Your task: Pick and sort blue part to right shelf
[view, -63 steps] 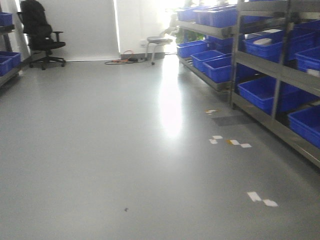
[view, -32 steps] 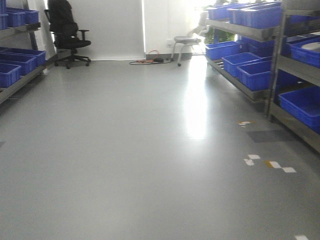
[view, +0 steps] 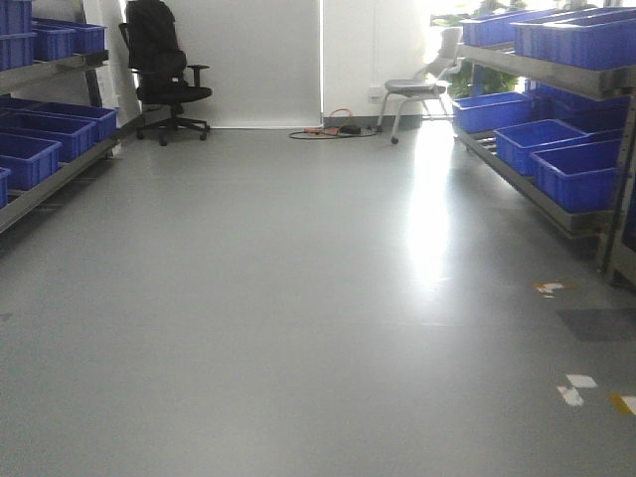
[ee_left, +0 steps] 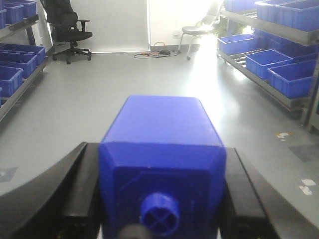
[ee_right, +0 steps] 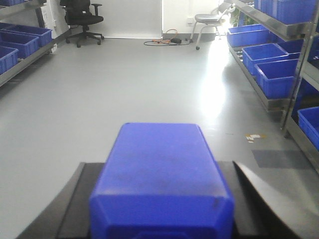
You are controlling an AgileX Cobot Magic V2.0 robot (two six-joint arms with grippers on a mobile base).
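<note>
Floor (view: 248,328) is seen in glossy pale grey w/ white glare, small white & yellow marks (view: 581,381). Bins (view: 571,184) are coloured bright blue; office chair (view: 164,60) black; wall (view: 258,60) white. Knobbed block (ee_left: 162,124) in left gripper (ee_left: 158,147) & blue part (ee_right: 162,174) in right gripper (ee_right: 158,164) are shown deep blue, fingers (ee_left: 75,189) black; cross pattern on knob (ee_left: 159,217).

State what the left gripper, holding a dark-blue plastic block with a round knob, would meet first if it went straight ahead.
Nothing close: ahead of the left gripper and its dark-blue plastic block lies open grey floor, then probably the far white wall. Depth is unclear.
</note>
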